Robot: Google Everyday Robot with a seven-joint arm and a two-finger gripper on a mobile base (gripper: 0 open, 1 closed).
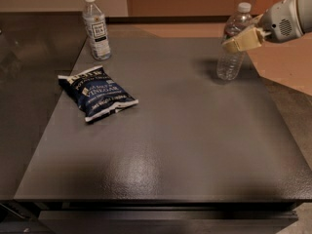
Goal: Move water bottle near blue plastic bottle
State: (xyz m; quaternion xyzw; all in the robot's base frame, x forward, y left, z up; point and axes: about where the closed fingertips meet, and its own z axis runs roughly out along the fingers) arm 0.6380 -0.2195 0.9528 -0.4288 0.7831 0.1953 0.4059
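The water bottle is a clear ribbed bottle with a white cap at the table's far right, tilted a little. My gripper reaches in from the right edge and is shut on the bottle's upper middle, with one beige finger across its front. The bottle's base is just above or barely on the table, and I cannot tell which. The blue plastic bottle, with a white cap and a tall white-and-black label, stands upright at the far left, well apart from the water bottle.
A dark blue chip bag lies flat on the left part of the dark grey table. A lower dark surface adjoins the table on the left. The floor shows beyond the right edge.
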